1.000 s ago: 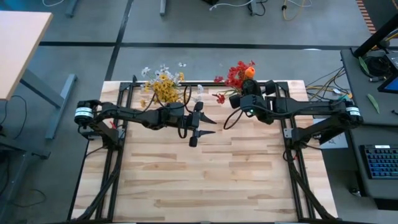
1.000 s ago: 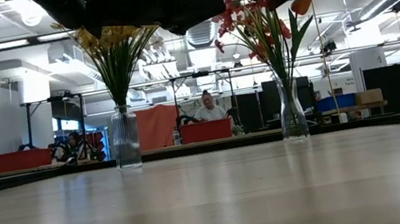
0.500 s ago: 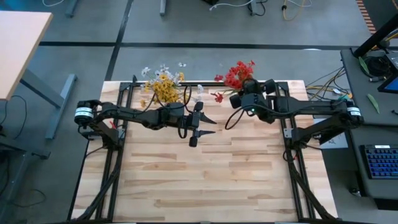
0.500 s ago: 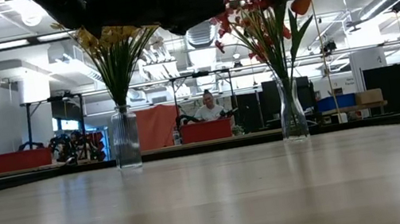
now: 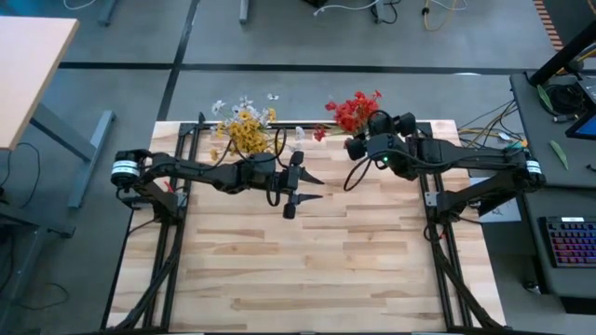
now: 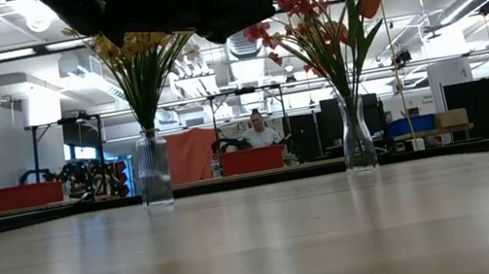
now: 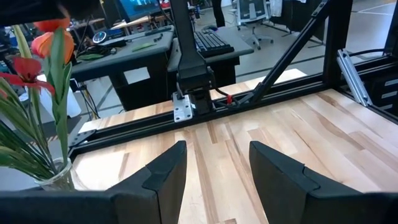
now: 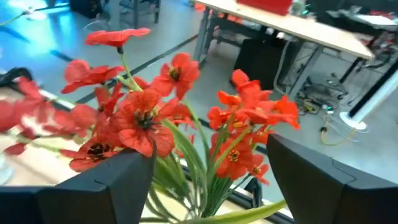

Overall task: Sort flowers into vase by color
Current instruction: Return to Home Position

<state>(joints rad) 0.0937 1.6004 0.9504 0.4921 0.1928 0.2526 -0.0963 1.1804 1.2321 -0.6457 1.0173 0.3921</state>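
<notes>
Two glass vases stand at the table's far edge. The left vase [image 6: 153,171] holds yellow flowers [image 5: 244,130], along with a few white ones. The right vase [image 6: 355,134] holds red flowers [image 8: 149,118] and two orange blossoms [image 6: 367,5]. My right gripper [image 8: 211,186] hangs open just above the red bunch [image 5: 354,110], one finger on either side of its top and touching none of it that I can see. My left gripper [image 5: 312,186] waits open over the middle of the table, with nothing between its fingers [image 7: 168,168].
Black frame rails [image 5: 298,127] run along the table's far edge and down both of its sides. The right arm's base [image 7: 189,74] stands on the right rail. The wooden tabletop [image 5: 307,270] spreads out toward the near edge. People sit in the room behind [image 6: 257,133].
My right gripper has opened from shut and risen a little above the red bunch. The flower stems it let go of stay standing in the right vase, and the red blossoms have swayed slightly.
</notes>
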